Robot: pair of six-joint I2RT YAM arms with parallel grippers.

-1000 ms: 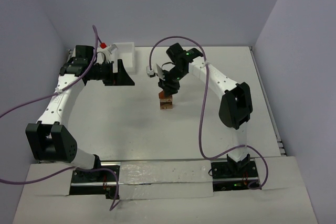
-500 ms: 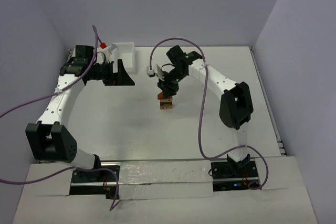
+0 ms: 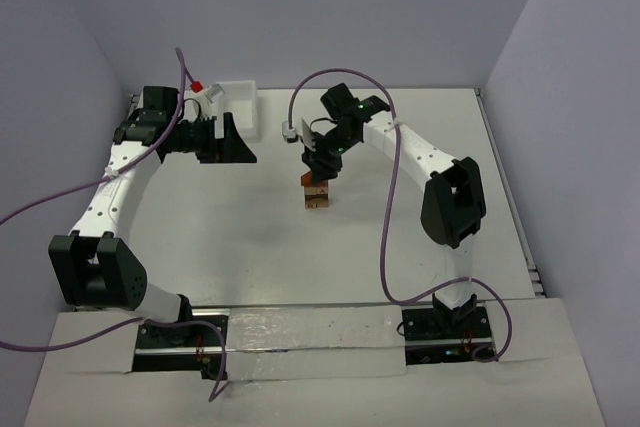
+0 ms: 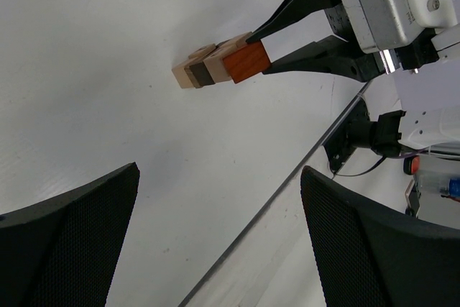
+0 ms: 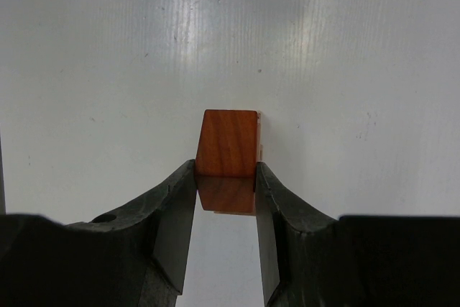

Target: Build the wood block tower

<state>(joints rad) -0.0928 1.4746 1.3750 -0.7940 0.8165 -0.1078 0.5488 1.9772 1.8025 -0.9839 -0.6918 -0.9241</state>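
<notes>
The wood block tower (image 3: 316, 197) stands mid-table as a short stack of light tan and dark brown blocks (image 4: 201, 71). A reddish-brown block (image 4: 246, 62) rests against its top, slightly offset. My right gripper (image 3: 317, 175) comes down from above and is shut on that reddish-brown block (image 5: 227, 145), one finger (image 5: 180, 206) on each side. My left gripper (image 3: 235, 137) hangs open at the back left, far from the tower, with nothing between its pads (image 4: 79, 228).
A white bin (image 3: 237, 97) sits at the back left, just behind the left gripper. The right arm's purple cable (image 3: 390, 217) loops over the table's right half. The table surface is plain under the left gripper.
The right wrist has shifted very slightly above the stack, still shut on the reddish-brown block. The left arm has not moved.
</notes>
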